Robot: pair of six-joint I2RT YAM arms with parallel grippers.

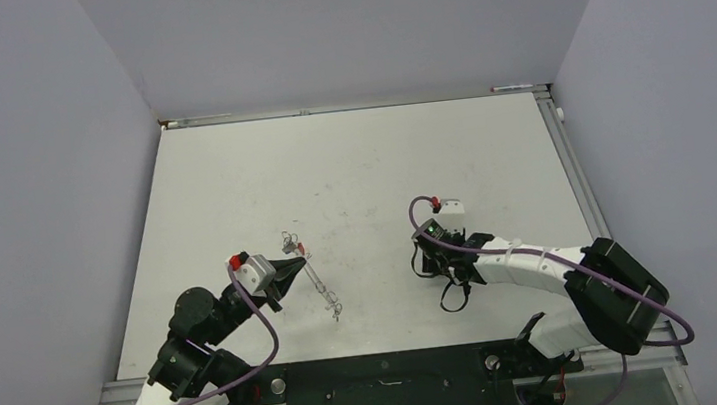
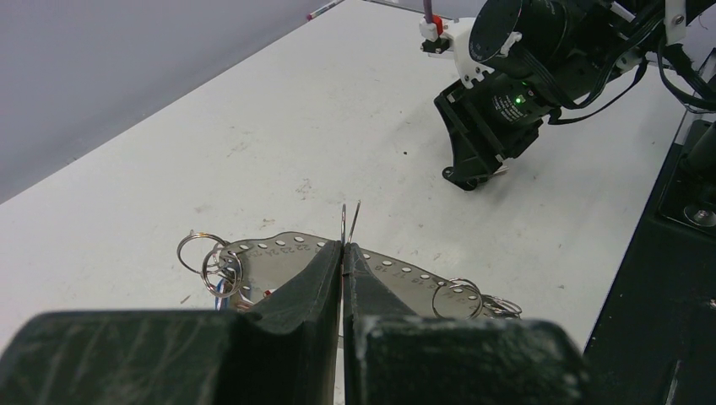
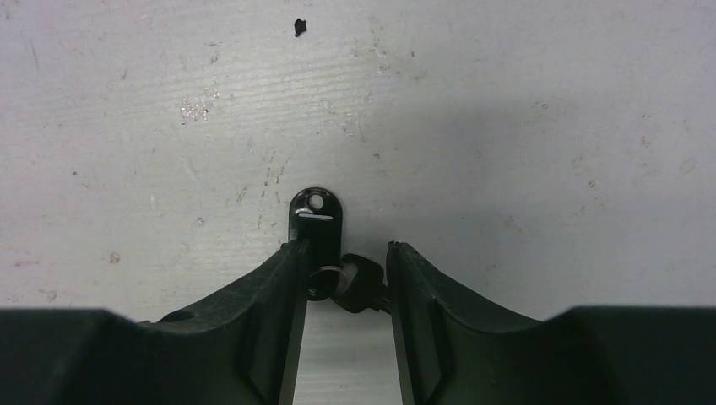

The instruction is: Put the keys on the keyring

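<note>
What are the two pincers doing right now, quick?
Left pincer: closed, pinching the keyring wire.
Right pincer: open, with the black key lying at its tips, not clamped.

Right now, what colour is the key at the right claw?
Black: the key shows best in the right wrist view.

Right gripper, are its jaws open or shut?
Open: the right gripper shows a clear gap between its jaws, with the black key lying at their tips.
</note>
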